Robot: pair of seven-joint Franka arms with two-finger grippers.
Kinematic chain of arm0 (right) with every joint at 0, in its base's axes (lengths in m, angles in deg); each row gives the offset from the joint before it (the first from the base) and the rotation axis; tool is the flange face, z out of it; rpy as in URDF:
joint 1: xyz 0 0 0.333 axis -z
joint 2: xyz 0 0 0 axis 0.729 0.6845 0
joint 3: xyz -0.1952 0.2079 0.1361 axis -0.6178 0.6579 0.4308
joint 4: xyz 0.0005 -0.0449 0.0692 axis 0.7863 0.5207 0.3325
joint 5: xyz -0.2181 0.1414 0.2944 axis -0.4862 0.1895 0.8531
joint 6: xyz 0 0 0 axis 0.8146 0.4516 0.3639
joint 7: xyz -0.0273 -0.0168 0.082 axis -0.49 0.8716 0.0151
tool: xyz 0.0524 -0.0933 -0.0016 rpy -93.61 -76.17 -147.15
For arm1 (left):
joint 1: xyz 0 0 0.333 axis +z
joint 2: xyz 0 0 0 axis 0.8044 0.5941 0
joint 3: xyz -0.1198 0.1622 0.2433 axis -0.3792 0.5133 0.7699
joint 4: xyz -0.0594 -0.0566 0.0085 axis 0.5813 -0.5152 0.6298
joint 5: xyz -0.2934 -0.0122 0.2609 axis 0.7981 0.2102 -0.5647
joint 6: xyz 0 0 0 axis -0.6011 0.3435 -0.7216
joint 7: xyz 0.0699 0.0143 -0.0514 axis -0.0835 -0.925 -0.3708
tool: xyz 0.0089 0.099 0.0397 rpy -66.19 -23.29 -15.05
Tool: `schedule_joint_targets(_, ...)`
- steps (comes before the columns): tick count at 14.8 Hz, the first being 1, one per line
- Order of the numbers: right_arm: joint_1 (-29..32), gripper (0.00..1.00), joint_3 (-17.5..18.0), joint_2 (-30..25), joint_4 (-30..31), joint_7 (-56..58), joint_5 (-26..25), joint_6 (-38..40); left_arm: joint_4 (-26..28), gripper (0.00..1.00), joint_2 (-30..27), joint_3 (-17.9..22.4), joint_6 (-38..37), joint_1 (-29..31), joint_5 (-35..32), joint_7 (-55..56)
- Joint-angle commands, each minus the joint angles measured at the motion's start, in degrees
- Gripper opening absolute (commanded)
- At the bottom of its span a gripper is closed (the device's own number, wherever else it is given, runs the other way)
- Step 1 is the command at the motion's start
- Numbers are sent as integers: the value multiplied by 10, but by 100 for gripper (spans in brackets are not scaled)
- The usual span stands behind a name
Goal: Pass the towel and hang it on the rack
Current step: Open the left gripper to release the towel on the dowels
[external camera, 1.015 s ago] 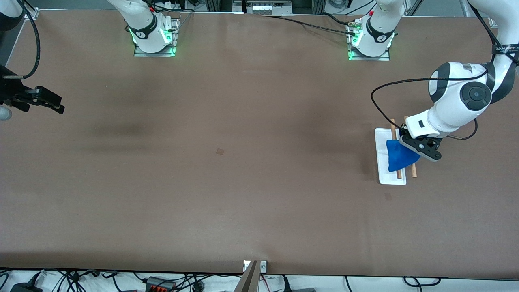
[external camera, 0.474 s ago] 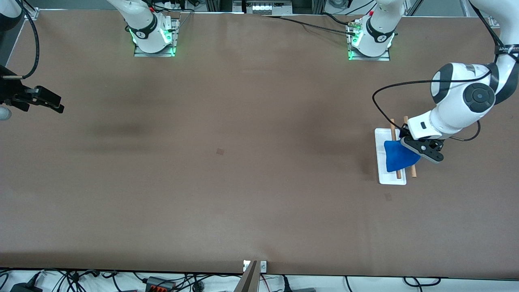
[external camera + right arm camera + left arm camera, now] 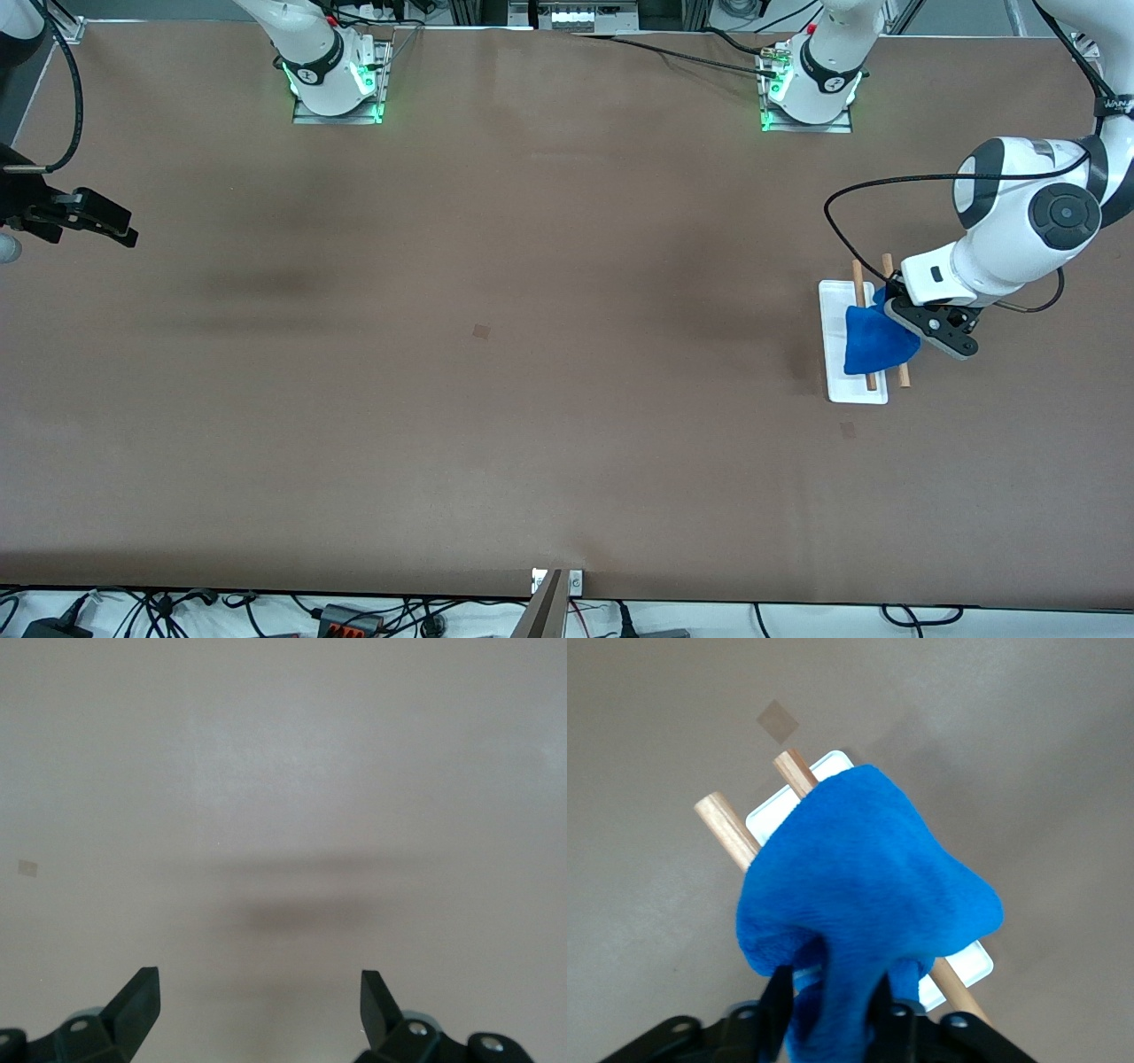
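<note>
Blue towel [image 3: 873,341] drapes over both rods of the rack [image 3: 852,390] at the left arm's end of the table. Left gripper [image 3: 829,1010] is right at the towel's edge, fingers [image 3: 777,1010] apart w/ cloth bunched between; can't tell if it's gripped. Right gripper [image 3: 260,1005] waits over bare table [image 3: 496,399] at the right arm's end, fingers wide apart, holding nothing.

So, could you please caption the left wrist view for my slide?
Blue towel draped over the rack rods, left gripper fingers around its end.
</note>
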Motion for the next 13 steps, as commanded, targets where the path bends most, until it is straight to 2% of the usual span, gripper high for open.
schedule_joint_targets(1,5,100,2,-3,-2,-5,0,7,-16,60,7,-3,-17,5,-13,-3)
schedule_joint_targets(2,5,100,2,-3,-2,-5,1,8,-18,70,8,-2,-17,5,-12,-4)
schedule_joint_targets(5,6,100,1,-4,-2,-4,1,9,-18,79,8,-3,-23,5,-9,-3)
schedule_joint_targets(6,7,100,1,-5,-2,-4,1,10,-19,86,8,-3,-28,6,-8,-3)
schedule_joint_targets(9,11,100,1,-6,-2,6,1,11,-32,86,7,-4,-51,5,-4,-3)
schedule_joint_targets(13,14,100,1,-6,-2,9,1,14,-77,89,7,-3,-127,3,24,-4)
